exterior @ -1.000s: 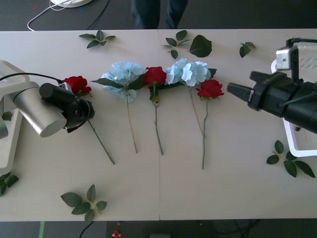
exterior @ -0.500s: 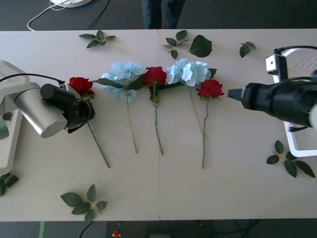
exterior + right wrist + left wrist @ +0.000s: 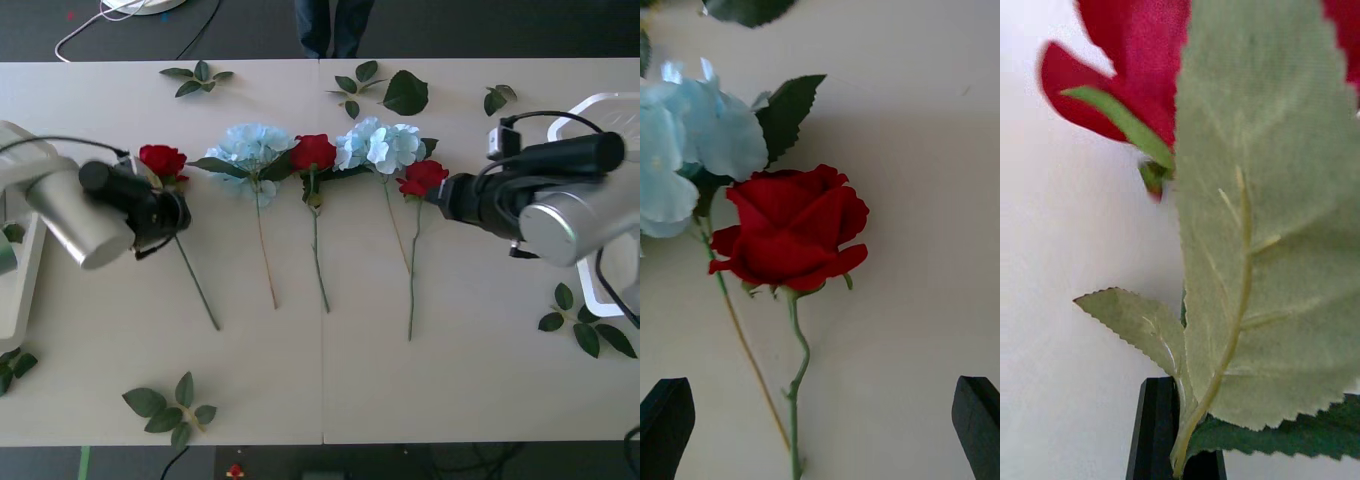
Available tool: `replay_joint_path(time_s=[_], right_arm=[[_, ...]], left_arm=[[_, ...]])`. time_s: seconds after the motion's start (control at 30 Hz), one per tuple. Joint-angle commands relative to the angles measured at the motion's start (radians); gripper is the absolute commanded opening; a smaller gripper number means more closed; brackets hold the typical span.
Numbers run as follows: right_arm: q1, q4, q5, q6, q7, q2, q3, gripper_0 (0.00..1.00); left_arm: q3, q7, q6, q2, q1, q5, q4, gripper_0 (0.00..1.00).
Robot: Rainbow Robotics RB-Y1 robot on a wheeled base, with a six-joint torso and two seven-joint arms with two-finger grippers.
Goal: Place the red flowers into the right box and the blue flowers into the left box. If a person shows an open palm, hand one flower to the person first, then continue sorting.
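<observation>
Pale worktop (image 3: 480, 380), flowers rowed mid-surface. Left tool (image 3: 172, 212) pinches a rose (image 3: 162, 160) by its stem near the left edge — probably lifting it. Right tool (image 3: 820, 427), wide, frames another rose (image 3: 790, 229) — ready to close.

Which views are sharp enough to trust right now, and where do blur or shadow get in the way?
Front view: evenly lit and sharp. Right wrist view: the rose is crisp, dim light, soft shadow beside it on the table. Left wrist view: a leaf sits very close, and the bloom behind it is blurred.
</observation>
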State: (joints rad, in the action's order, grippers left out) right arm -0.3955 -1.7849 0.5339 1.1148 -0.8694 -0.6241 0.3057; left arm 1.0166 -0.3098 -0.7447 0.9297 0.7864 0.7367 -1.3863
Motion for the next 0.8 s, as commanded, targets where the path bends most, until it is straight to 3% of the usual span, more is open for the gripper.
replay_joint_path(time_s=[0.03, 0.4, 0.8], right_arm=[[-0.08, 0.071, -0.018, 0.002, 0.015, 0.049, 0.012, 1.0], [-0.174, 0.242, -0.089, -0.043, 0.026, 0.087, 0.096, 1.0], [-0.195, 0.285, -0.107, -0.069, 0.036, 0.101, 0.145, 1.0]], left_arm=[[-0.239, -0.186, -0.202, -0.006, 0.007, 0.016, -0.126, 0.0], [-0.702, -0.434, -0.633, -0.055, -0.007, 0.208, -0.384, 0.0], [-0.955, -0.776, -0.674, -0.37, -0.009, 0.234, -0.487, 0.0]])
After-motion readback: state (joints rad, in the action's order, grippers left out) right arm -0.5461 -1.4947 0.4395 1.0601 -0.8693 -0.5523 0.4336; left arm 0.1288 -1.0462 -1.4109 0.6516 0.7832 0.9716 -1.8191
